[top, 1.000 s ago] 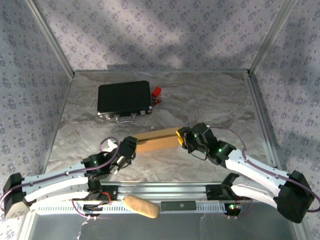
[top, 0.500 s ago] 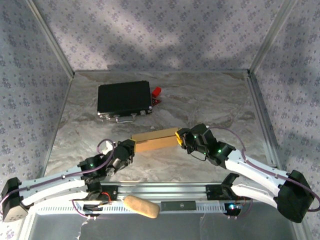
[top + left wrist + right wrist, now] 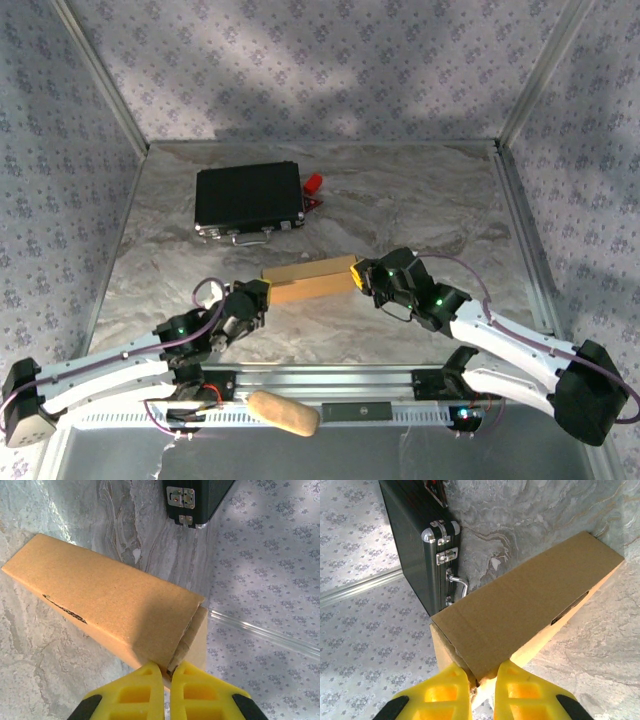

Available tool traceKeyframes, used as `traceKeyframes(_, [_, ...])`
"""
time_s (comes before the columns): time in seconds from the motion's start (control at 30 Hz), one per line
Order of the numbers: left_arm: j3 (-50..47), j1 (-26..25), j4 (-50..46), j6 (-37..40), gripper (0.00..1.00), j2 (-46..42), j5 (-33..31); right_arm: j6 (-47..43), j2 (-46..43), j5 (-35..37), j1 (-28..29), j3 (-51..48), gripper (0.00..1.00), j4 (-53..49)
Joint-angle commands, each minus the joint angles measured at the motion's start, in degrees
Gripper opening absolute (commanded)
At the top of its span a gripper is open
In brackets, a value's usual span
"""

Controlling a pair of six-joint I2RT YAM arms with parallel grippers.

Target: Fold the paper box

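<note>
Now we are seeing the box (image 3: 310, 279) held above mid-table, between the case (image 3: 249, 198) and the arm bases. The left gripper (image 3: 263, 290) is pinching its left end, jaws closed tight on the cardboard wall. The right gripper (image 3: 356, 277) is clamping the opposite end likewise.

The left arm (image 3: 110, 362) and right arm (image 3: 505, 338) are white tubes joined by black housings, each dotted with a small green light and trailed by a thin purple cable. The left gripper (image 3: 167, 670) and right gripper (image 3: 482, 674) carry bright yellow fingers (image 3: 145, 692) with rectangular recesses.
</note>
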Motion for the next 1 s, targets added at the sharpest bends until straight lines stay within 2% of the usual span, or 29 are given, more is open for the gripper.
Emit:
traceKeyframes(0.0, [-1.25,2.55,-7.61,-6.84,0.1,-1.03,0.85,-0.6,2.07,1.95,-1.33,-2.72,0.06,-10.51])
traceKeyframes(0.07, [-0.26,3.14,-8.58,-3.47,0.34,-3.24,0.21,-0.88,2.02,1.86,-1.36,-2.43,0.06,-10.84])
traceKeyframes(0.17, [2.86,4.25,-11.11,3.61,0.6,-7.11,-0.83,-0.98,1.96,1.71,-1.35,-2.15,0.07,-10.97])
traceKeyframes(0.23, [6.27,5.36,-13.96,8.06,0.71,-8.48,-0.03,-0.98,1.97,1.64,-1.42,-2.1,0.06,-10.86])
traceKeyframes(0.37, [11.65,6.49,-19.0,13.32,0.71,-7.62,2.86,-1.21,2.05,1.93,-1.33,-1.5,0.07,-10.88])
traceKeyframes(0.53, [13.18,9.04,-14.53,21.65,0.66,-3.16,8.76,-2.87,1.9,2.97,-0.42,-0.29,0.06,-12.9])
traceKeyframes(0.73, [14.49,10.02,-15.25,27.44,0.59,2.23,15.88,-4.92,-1.44,6.81,4.09,-1.59,0.06,-20.59])
traceKeyframes(0.87, [15.66,8.43,-15.93,30.51,0.59,5.04,16.3,-2.91,-7.69,10.73,7.59,-7.09,0.08,-25.18])
traceKeyframes(0.97, [15.76,7.66,-15.85,31.06,0.59,5.61,15.63,-0.09,-11.85,13.05,10.97,-11.88,0.1,-25.02])
